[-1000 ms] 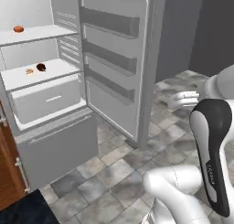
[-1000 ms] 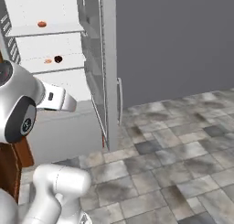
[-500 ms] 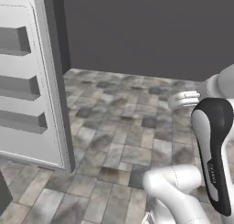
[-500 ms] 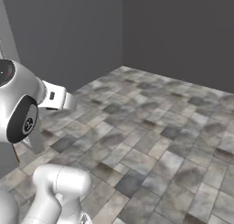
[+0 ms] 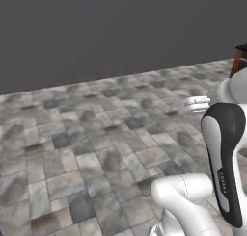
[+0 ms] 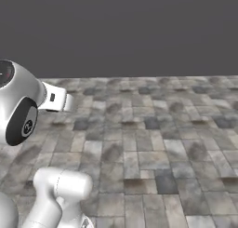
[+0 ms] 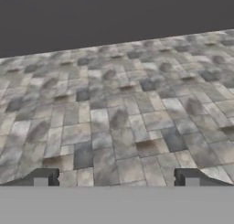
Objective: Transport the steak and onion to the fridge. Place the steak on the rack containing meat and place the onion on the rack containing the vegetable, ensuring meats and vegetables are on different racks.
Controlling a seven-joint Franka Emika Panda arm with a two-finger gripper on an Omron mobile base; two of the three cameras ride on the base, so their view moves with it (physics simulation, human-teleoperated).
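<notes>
— What have you got nearest you right now?

— In your hand view, the gripper [image 7: 116,178] has its two dark fingertips [image 7: 42,177] standing wide apart at the bottom, with bare floor showing between them. The jaws are spread and you are holding nothing.

— And just past that?

— The tiled floor [image 7: 119,109], mottled grey and brown stone squares, running away from you in every view. Your left base view shows the white arm [image 5: 223,163] rising at the lower right, with its dark-faced link upright and the hand end [image 5: 195,104] reaching out level over the tiles. From your right base view the same arm sits at the left, its round joint [image 6: 18,108] close to the camera.

— Farther out?

— A plain dark grey wall [image 6: 125,31] closes off the floor at the back. At the far right edge of your left base view there is a sliver of brown wooden furniture [image 5: 238,59] with a dark top.

— The steak, the onion, the fridge?

— You cannot place them from these views; floor and wall are what lie ahead of you.
</notes>
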